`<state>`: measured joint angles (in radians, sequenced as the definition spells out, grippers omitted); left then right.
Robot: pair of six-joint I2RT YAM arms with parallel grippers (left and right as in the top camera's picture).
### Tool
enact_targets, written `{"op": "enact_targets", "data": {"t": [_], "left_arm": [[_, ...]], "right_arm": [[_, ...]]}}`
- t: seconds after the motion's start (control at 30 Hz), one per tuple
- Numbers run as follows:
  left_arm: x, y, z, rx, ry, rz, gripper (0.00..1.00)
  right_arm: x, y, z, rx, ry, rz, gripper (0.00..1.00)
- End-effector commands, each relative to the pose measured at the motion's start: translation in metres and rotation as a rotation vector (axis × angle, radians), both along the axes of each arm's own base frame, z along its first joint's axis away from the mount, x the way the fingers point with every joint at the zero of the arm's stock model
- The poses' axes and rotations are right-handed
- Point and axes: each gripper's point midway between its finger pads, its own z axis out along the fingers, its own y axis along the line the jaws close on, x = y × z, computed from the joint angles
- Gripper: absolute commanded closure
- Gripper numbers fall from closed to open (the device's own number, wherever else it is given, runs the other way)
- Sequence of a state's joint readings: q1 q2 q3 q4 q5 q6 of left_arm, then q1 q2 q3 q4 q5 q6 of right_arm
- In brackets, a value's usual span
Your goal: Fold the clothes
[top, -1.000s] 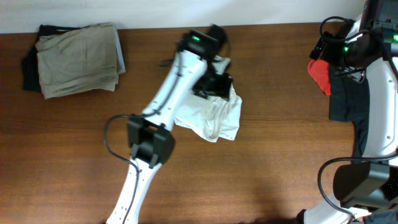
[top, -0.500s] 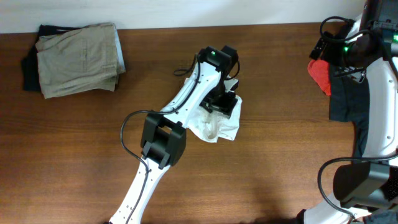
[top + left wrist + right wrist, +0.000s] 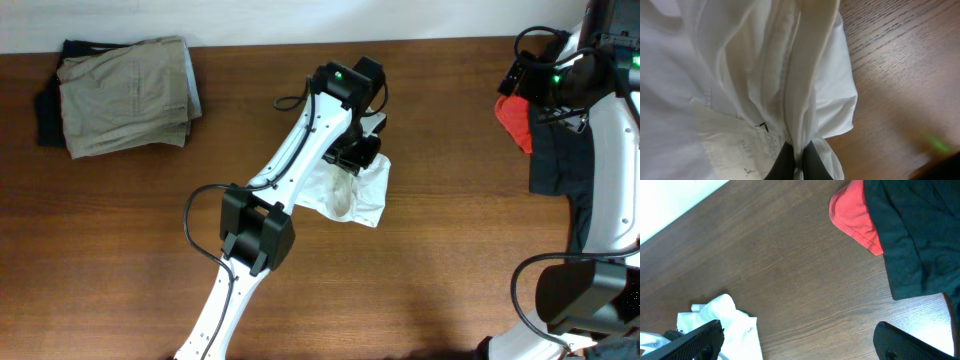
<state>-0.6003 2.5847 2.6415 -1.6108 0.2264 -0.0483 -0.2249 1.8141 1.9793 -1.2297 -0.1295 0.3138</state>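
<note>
T-shirt (image 3: 365,195) partly behind left arm (image 3: 300,150)

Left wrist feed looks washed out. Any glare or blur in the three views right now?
Left wrist: the white T-shirt fills the frame, soft and pale, with a glare patch on the table and a blurred green light. Right wrist: sharp on the red garment and black garment. Overhead: evenly lit, sharp.

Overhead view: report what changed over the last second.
The left gripper, shut on the white T-shirt, turned and moved slightly toward the robot, dragging the shirt a little along. The khaki garment, red garment, black garment and right arm stayed put.
</note>
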Motion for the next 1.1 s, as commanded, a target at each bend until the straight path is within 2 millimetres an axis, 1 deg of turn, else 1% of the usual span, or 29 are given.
{"op": "enact_targets", "data": {"t": [0.0, 0.03, 0.07, 0.1, 0.13, 0.17, 0.2, 0.23, 0.27, 0.33, 0.4, 0.43, 0.47, 0.53, 0.57, 0.6, 0.63, 0.67, 0.7, 0.73, 0.77, 0.8, 0.83, 0.87, 0.9, 0.93, 0.97, 1.03, 1.07], "left_arm": [[-0.004, -0.013, 0.048, -0.070, -0.090, -0.014, 0.99], [-0.008, -0.022, 0.042, -0.071, -0.083, -0.008, 0.99], [-0.011, -0.033, 0.042, -0.091, -0.087, -0.026, 0.99], [-0.014, -0.039, 0.042, -0.098, -0.094, -0.037, 0.96], [-0.017, -0.045, 0.041, -0.103, -0.100, -0.052, 0.90], [-0.020, -0.050, 0.038, -0.102, -0.096, -0.057, 0.90], [-0.025, -0.053, 0.030, -0.092, -0.079, -0.058, 0.90], [-0.032, -0.056, 0.018, -0.076, -0.058, -0.069, 0.97], [-0.043, -0.063, 0.003, -0.075, -0.021, -0.088, 0.99], [-0.067, -0.080, -0.027, -0.098, 0.050, -0.125, 0.99], [-0.083, -0.092, -0.049, -0.105, 0.066, -0.161, 0.98], [-0.089, -0.097, -0.058, -0.105, 0.067, -0.177, 0.94], [-0.095, -0.099, -0.063, -0.103, 0.070, -0.188, 0.88], [-0.100, -0.104, -0.060, -0.121, 0.085, -0.195, 0.80], [-0.097, -0.110, -0.044, -0.165, 0.088, -0.192, 0.75], [-0.093, -0.112, -0.029, -0.192, 0.079, -0.189, 0.62], [-0.089, -0.114, -0.012, -0.214, 0.063, -0.187, 0.17], [-0.083, -0.115, 0.019, -0.267, 0.018, -0.239, 0.01], [-0.076, -0.113, 0.041, -0.293, -0.018, -0.249, 0.01], [-0.059, -0.105, 0.074, -0.327, -0.076, -0.223, 0.01], [-0.033, -0.083, 0.089, -0.308, -0.147, -0.170, 0.01], [0.002, -0.050, 0.094, -0.266, -0.203, -0.089, 0.01], [0.039, 0.000, 0.085, -0.233, -0.195, 0.029, 0.01], [0.054, 0.032, 0.069, -0.216, -0.151, 0.064, 0.01], [0.053, 0.042, 0.056, -0.251, -0.083, 0.043, 0.28], [0.046, 0.046, 0.045, -0.271, -0.009, 0.043, 0.80], [0.040, 0.046, 0.030, -0.252, 0.041, 0.038, 0.99], [0.029, 0.032, 0.015, -0.239, 0.078, 0.000, 0.99], [0.018, 0.022, 0.007, -0.223, 0.109, -0.025, 0.99]], "right_arm": [[-0.001, -0.003, 0.010, -0.012, -0.023, -0.005, 0.01], [-0.001, -0.003, 0.010, -0.012, -0.024, -0.005, 0.01], [-0.001, -0.003, 0.010, -0.012, -0.024, -0.005, 0.01], [-0.001, -0.003, 0.010, -0.012, -0.024, -0.005, 0.01], [-0.001, -0.003, 0.010, -0.012, -0.023, -0.005, 0.02], [-0.001, -0.003, 0.010, -0.012, -0.023, -0.005, 0.01], [-0.001, -0.003, 0.010, -0.012, -0.023, -0.005, 0.01], [-0.001, -0.003, 0.010, -0.012, -0.024, -0.005, 0.01], [-0.001, -0.003, 0.010, -0.012, -0.023, -0.005, 0.01], [-0.001, -0.003, 0.010, -0.012, -0.024, -0.005, 0.01], [-0.001, -0.003, 0.010, -0.012, -0.024, -0.005, 0.01], [-0.001, -0.003, 0.009, -0.012, -0.023, -0.005, 0.01], [-0.001, -0.003, 0.009, -0.012, -0.023, -0.005, 0.01], [-0.001, -0.003, 0.009, -0.012, -0.023, -0.005, 0.01], [-0.001, -0.003, 0.009, -0.011, -0.022, -0.005, 0.01], [-0.001, -0.003, 0.009, -0.012, -0.023, -0.005, 0.01], [-0.001, -0.003, 0.009, -0.012, -0.023, -0.005, 0.01], [-0.001, -0.003, 0.009, -0.011, -0.022, -0.005, 0.01], [-0.001, -0.003, 0.009, -0.012, -0.023, -0.005, 0.01], [-0.001, -0.003, 0.009, -0.012, -0.022, -0.005, 0.01], [-0.001, -0.003, 0.009, -0.011, -0.022, -0.005, 0.01], [-0.001, -0.003, 0.009, -0.012, -0.023, -0.005, 0.01], [-0.001, -0.003, 0.009, -0.012, -0.023, -0.005, 0.01], [-0.001, -0.003, 0.009, -0.012, -0.023, -0.005, 0.01], [-0.001, -0.003, 0.009, -0.012, -0.022, -0.005, 0.01], [-0.001, -0.003, 0.009, -0.012, -0.023, -0.005, 0.01], [-0.001, -0.003, 0.009, -0.011, -0.022, -0.005, 0.01], [-0.001, -0.003, 0.009, -0.012, -0.023, -0.005, 0.01], [-0.001, -0.003, 0.009, -0.012, -0.023, -0.005, 0.01]]}}
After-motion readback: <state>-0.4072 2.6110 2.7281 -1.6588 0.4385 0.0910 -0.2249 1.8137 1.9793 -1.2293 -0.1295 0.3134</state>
